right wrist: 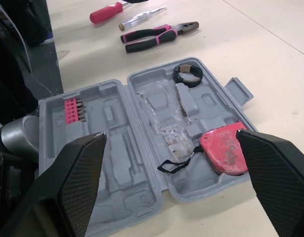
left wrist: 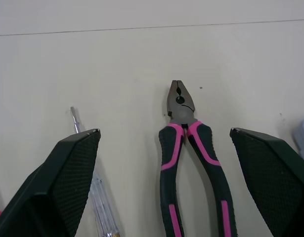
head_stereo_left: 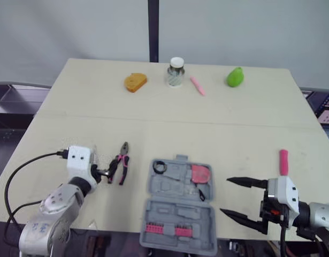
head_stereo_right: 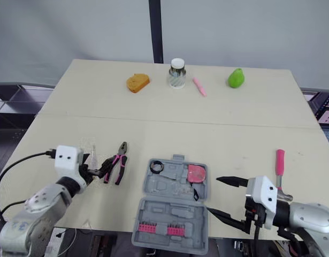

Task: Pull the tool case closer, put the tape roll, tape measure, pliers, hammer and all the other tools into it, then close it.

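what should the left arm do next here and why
Probably ease the open left tool forward and shut it on the pink-and-black pliers. Their handles lie between its fingers on the beige table, not yet gripped, and the open grey plastic tool case beside them has no pliers in it.

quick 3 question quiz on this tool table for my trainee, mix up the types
1. True or false: the tool case lies open on the table.
2. Which already lies in the case? A) jar B) tape measure C) pink pen
3. Fill in: the open left gripper hovers with a finger on either side of the pink-handled ___.

Key: 1 true; 2 B; 3 pliers.
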Controlling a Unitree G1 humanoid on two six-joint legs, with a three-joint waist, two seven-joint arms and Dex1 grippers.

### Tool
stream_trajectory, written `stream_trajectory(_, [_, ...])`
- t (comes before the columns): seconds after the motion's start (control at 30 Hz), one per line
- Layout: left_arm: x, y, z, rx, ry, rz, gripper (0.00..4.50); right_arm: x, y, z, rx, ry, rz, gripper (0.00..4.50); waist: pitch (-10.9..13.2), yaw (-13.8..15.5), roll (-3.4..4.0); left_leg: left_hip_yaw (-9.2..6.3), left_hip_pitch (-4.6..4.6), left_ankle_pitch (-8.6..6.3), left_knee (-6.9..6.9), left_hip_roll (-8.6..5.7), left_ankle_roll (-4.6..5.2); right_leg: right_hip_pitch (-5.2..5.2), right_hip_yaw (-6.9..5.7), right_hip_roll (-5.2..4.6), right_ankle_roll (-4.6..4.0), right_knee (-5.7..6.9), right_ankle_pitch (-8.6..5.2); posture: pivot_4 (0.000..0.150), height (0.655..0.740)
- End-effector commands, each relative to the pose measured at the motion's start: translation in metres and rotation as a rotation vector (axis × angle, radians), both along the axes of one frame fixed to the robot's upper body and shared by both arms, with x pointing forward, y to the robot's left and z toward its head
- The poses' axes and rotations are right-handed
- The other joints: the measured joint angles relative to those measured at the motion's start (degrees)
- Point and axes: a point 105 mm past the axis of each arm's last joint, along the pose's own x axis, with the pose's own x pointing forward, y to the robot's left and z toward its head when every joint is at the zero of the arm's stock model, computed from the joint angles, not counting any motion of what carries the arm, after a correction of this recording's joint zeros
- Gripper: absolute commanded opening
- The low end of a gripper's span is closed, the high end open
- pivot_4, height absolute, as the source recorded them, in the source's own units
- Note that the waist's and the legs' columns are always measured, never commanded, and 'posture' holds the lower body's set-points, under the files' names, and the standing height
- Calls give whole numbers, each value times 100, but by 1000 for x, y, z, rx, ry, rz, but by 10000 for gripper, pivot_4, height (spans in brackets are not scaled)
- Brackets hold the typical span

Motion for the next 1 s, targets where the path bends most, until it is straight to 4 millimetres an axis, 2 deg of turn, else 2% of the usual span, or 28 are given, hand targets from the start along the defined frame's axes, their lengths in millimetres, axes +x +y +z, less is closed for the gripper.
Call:
stream_trajectory(0.03, [10, -5, 2, 26, 8, -8, 45000, 0, 2, 9, -6, -53, -15, 44331, 0, -2, 0, 0, 0, 0, 0, 0, 0, -1, 0, 0, 0, 1, 0, 1500, 6950])
stream_trajectory(0.2, [22, -12, -1, 31, 33, -20, 45000, -2, 2, 9, -10, -56, -33, 44331, 0, -11, 0, 0, 0, 2, 0, 1, -3, -2, 0, 1, 0, 1, 0, 1500, 6950])
stream_trajectory(0.5, [27, -18, -10, 20, 104, 4, 45000, -4, 2, 9, -14, -61, -65, 44331, 1, -9, -1, -1, -1, 3, 0, 0, -5, -2, 1, 0, 0, 1, 0, 1500, 6950])
stream_trajectory(1.0, [40, -29, -44, 34, 201, -6, 45000, -2, 2, 12, -23, -79, -90, 44331, 0, 0, -2, -1, -1, 6, 0, -1, -5, -2, 1, -1, 0, 2, 0, 1500, 6950])
